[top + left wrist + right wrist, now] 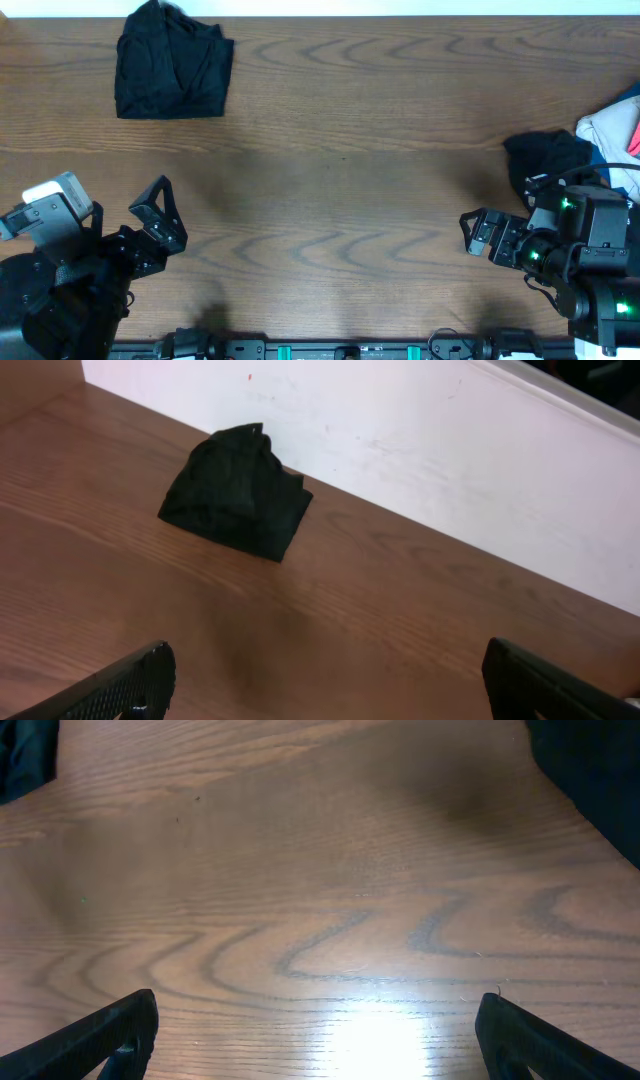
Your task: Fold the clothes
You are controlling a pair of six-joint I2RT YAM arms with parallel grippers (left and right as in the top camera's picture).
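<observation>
Both hover well above the table: left tool (pixel 165 212), right tool (pixel 468 232), jaws spread.

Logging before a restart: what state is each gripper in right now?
Left gripper: open, holding nothing.
Right gripper: open, holding nothing.

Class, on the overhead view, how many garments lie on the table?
3. A folded black garment lies far left, a crumpled black garment at right, and a whitish garment beside it at the right edge, cut off by the frame, so more may be hidden.
</observation>
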